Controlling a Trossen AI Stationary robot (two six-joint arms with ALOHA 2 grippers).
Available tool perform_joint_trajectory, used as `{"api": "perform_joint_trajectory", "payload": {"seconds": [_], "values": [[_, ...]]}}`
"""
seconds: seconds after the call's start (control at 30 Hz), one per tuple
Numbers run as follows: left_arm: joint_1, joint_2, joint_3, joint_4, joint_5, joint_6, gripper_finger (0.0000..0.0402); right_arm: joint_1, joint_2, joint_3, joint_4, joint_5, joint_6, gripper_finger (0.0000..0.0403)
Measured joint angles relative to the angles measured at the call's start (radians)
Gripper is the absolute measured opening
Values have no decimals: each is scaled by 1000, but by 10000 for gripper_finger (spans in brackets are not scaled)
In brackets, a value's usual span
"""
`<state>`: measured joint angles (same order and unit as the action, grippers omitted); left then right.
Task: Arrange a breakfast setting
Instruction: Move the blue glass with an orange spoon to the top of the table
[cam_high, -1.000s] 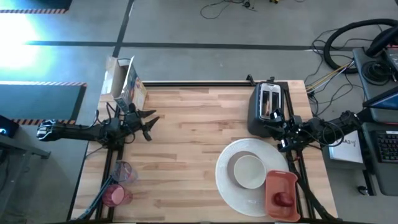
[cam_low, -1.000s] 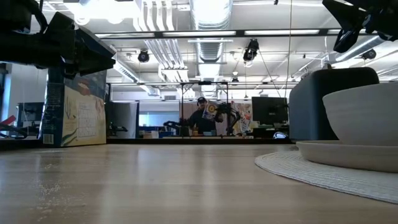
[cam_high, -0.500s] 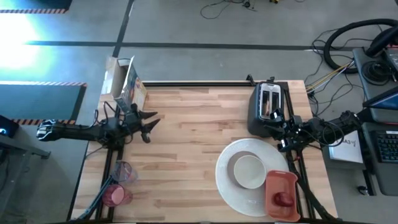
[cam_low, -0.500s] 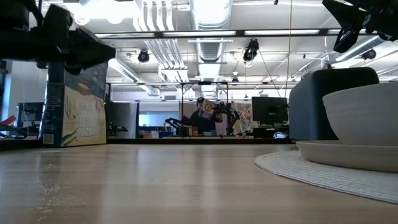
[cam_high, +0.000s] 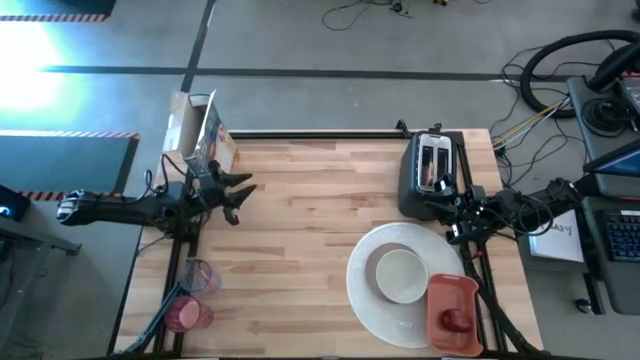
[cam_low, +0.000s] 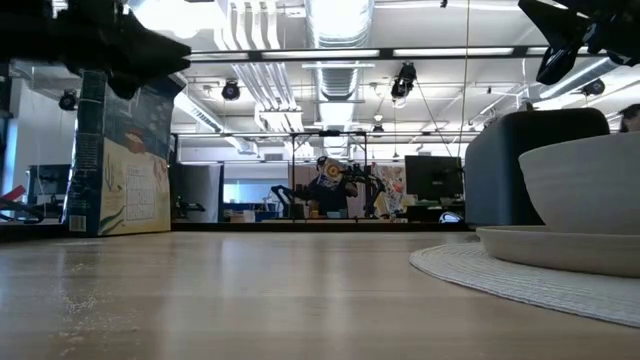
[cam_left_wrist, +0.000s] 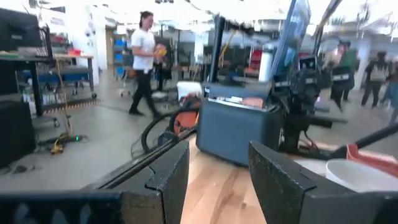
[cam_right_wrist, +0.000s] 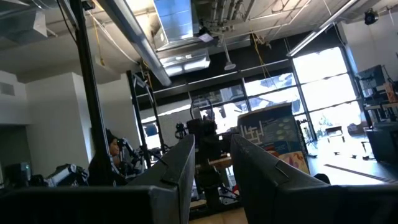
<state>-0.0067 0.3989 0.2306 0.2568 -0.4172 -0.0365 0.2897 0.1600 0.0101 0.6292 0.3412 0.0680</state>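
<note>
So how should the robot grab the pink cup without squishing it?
The pink tumbler stands at the table's near-left corner, beside the clear glass. Probably best to come down from above with the left gripper, which is closest and open, and close gently on the rim with one finger inside. A side approach risks bumping the glass.

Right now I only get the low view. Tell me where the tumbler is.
Observer: The tumbler stands at the table's near left edge, beside the glass.
Operator: Give me the left end effector.
Observer: The left end effector is open, over the far left, by the box; the right end effector waits at the toaster.
Operator: Now the fruit.
Observer: The fruit lies in the tray, which overlaps the plate's near right rim.
</note>
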Motion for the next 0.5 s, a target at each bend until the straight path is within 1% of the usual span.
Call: {"api": "perform_joint_trajectory", "payload": {"seconds": [0.07, 0.13, 0.3, 0.4, 0.5], "values": [[0, 35, 74, -98, 0, -13, 148, 0, 0, 0, 0, 0, 0, 95], [0, 74, 154, -211, 0, -58, 148, 0, 0, 0, 0, 0, 0, 95], [0, 199, 355, -511, 16, -255, 148, 0, 0, 0, 0, 0, 0, 95], [-1, 281, 444, -670, 18, -335, 148, 0, 0, 0, 0, 0, 0, 95], [-1, 353, 520, -776, 24, -381, 148, 0, 0, 0, 0, 0, 0, 95]]}}
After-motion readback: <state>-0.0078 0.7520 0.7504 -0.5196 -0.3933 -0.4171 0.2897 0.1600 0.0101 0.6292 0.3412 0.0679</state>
